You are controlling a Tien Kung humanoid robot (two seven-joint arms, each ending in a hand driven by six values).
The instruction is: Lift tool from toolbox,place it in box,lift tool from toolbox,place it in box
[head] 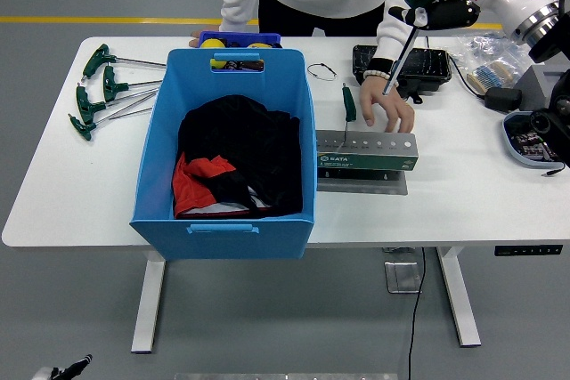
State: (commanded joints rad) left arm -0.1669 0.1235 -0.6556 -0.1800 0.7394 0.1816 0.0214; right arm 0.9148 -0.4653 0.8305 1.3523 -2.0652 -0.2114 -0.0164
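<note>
A white table is seen from high above, its near edge toward the bottom. At the far left of it lie four green T-handle hex keys, fanned out with their steel shafts pointing right. Just right of them stands one large blue plastic box with a handle slot at each end; inside it lies a heap of black cloth with a red piece at its lower left. Behind the box's far wall sits a small dark blue tray holding two yellow round things. Right of the box, a small loop of wire lies on the tabletop. Nearer the front sits one green and grey tool rack with a row of holes along its top; a single green-handled tool stands upright in a hole near its left end. A person in a white top stands at the far side, one hand spread on the table just behind the rack, touching nothing else that can be made out. One black case lies behind that hand. At the upper right, the robot's right hand, black fingers under a white forearm cover with an orange band, is closed around the green handle of one T-handle hex key, held in the air above the table with its steel shaft slanting down and left. At the far right lie a clear bag of small parts and a blue-rimmed dish.
</note>
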